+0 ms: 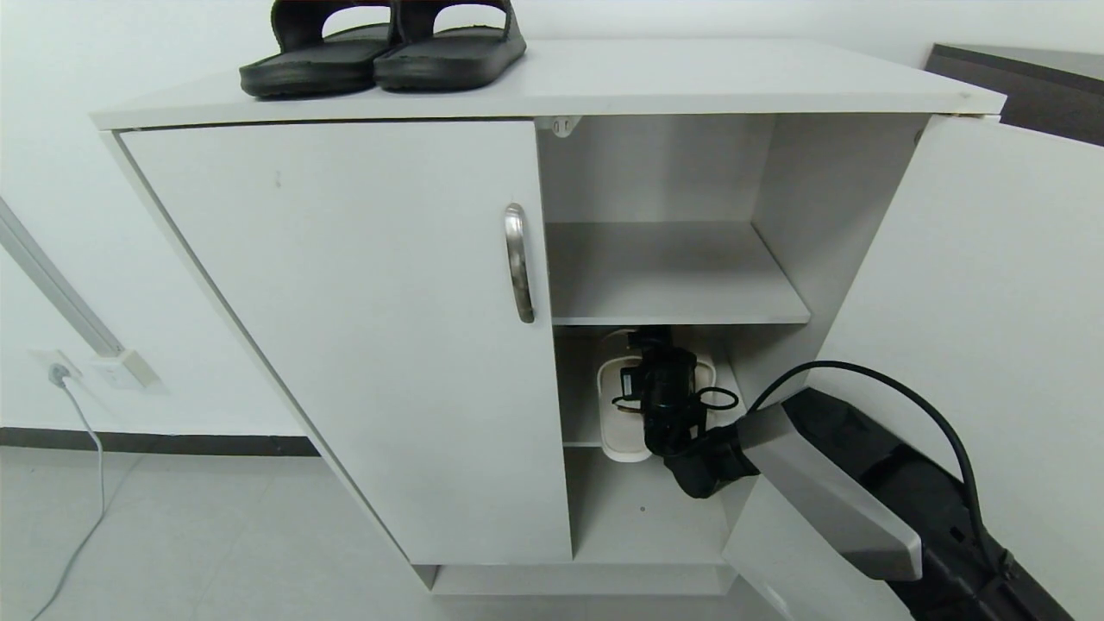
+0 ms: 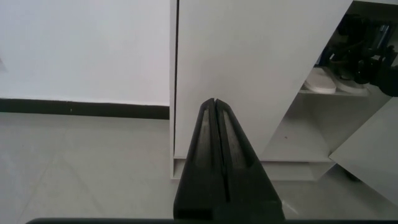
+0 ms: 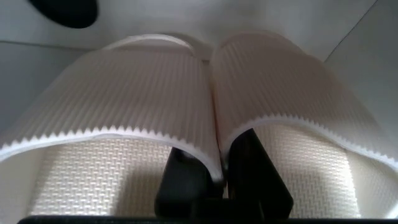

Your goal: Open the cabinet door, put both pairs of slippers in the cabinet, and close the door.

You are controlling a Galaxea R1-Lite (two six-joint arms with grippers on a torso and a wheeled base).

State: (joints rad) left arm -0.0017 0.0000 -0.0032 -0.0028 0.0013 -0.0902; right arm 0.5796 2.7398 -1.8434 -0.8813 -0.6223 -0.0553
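Right door (image 1: 975, 345) open, white slippers (image 1: 617, 431) inside cabinet (image 1: 690, 78), pinched by right gripper (image 3: 222, 168); black slippers (image 1: 384, 52) atop, door-closing pending; left gripper (image 2: 215, 124) clenched, empty.

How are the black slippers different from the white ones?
The black slippers sit on top of the cabinet; the white slippers are inside it, low down. The black slippers lie free; the right gripper grips the white slippers' straps. Both pairs lie side by side.
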